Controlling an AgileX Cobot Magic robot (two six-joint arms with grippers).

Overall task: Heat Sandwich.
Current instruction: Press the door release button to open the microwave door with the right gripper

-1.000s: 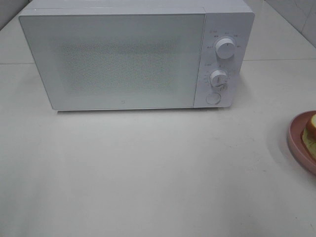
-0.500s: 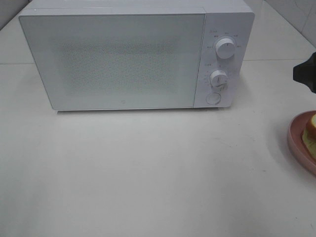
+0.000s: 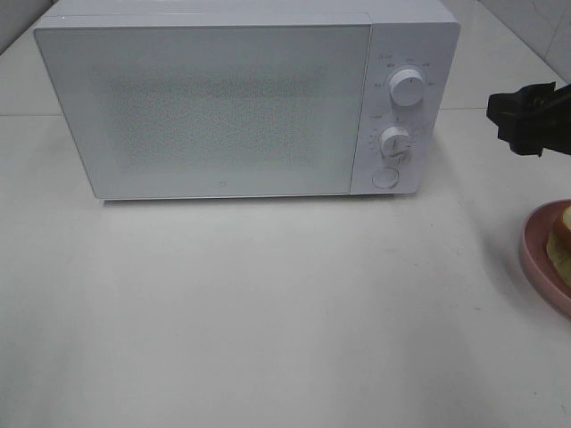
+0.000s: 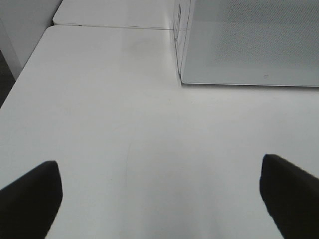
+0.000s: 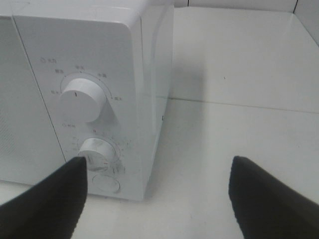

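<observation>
White tabletop (image 3: 268,312), closed microwave (image 3: 205,107); right of it the sandwich (image 3: 562,239) sits on a pink plate (image 3: 531,254). Probably soft, light, squashable: pinch gently across the crusts. Right gripper (image 3: 510,120) and left gripper (image 4: 159,199) both gape, empty.

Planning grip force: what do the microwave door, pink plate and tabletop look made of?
Microwave door: likely white glass or glossy plastic; smooth, with a fine dotted screen pattern.
Pink plate: matte plastic or ceramic, can't tell which; even colour, thick rounded rim.
Tabletop: smooth off-white laminate or stone-like slab; soft sheen, visible seam behind.
</observation>
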